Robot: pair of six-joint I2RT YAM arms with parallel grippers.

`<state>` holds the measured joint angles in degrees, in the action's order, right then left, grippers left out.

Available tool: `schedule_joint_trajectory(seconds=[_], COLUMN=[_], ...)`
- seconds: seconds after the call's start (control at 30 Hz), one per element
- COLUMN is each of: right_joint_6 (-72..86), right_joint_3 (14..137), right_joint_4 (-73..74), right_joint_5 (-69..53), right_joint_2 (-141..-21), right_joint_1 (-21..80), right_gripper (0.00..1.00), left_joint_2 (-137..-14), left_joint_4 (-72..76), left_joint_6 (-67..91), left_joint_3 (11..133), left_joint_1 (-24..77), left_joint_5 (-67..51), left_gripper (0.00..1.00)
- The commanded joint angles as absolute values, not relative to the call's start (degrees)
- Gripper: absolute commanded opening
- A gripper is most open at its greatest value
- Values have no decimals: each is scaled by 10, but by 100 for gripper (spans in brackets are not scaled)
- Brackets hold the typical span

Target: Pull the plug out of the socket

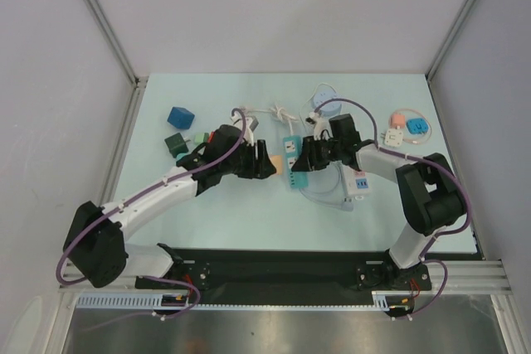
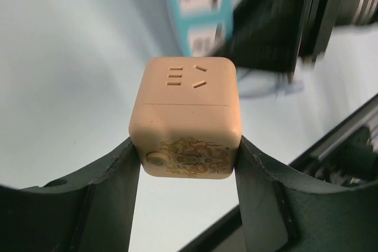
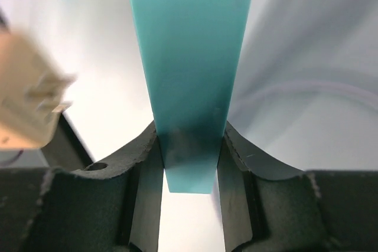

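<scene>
My left gripper (image 1: 267, 165) is shut on a beige cube plug (image 1: 274, 164). In the left wrist view the fingers (image 2: 112, 187) clamp the cube (image 2: 186, 110) on both sides, its slotted face towards the camera. My right gripper (image 1: 300, 163) is shut on the near end of the teal socket strip (image 1: 291, 152). In the right wrist view the strip (image 3: 189, 57) is pinched between the pads (image 3: 147, 163). The beige plug (image 3: 26, 101) shows blurred at the left there, its metal prongs bare and apart from the strip. The strip (image 2: 198, 10) lies beyond the cube in the left wrist view.
A blue cube (image 1: 180, 116) and a dark green cube (image 1: 176, 144) lie at the left. A white power strip (image 1: 358, 181) lies under the right arm. Small orange, white and blue plugs (image 1: 406, 128) lie at the right. Cables (image 1: 280, 111) lie behind the strip.
</scene>
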<state>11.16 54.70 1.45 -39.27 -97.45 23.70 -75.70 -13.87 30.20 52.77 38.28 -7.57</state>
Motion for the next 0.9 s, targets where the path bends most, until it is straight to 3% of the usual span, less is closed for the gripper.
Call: schedule_joint_trajectory(seconds=[0.0, 0.23, 0.5, 0.63, 0.87], right_joint_6=[132, 133, 127, 127, 129], right_joint_3=[555, 550, 555, 564, 581], right_joint_4=[10, 6, -24, -14, 6], right_joint_5=[-314, -347, -483, -480, -530], right_joint_2=[-978, -979, -1008, -1032, -1057], right_joint_1=[191, 185, 203, 228, 246], right_gripper=[0, 0, 0, 7, 8], left_joint_2=[-705, -655, -577, -524, -473], left_joint_4=[-193, -194, -223, -239, -236], left_joint_6=[265, 279, 262, 265, 297], left_joint_3=[504, 480, 425, 408, 401], left_joint_1=[392, 374, 280, 239, 193], left_joint_5=[-104, -73, -9, 15, 62], left_gripper=[0, 0, 0, 0, 0])
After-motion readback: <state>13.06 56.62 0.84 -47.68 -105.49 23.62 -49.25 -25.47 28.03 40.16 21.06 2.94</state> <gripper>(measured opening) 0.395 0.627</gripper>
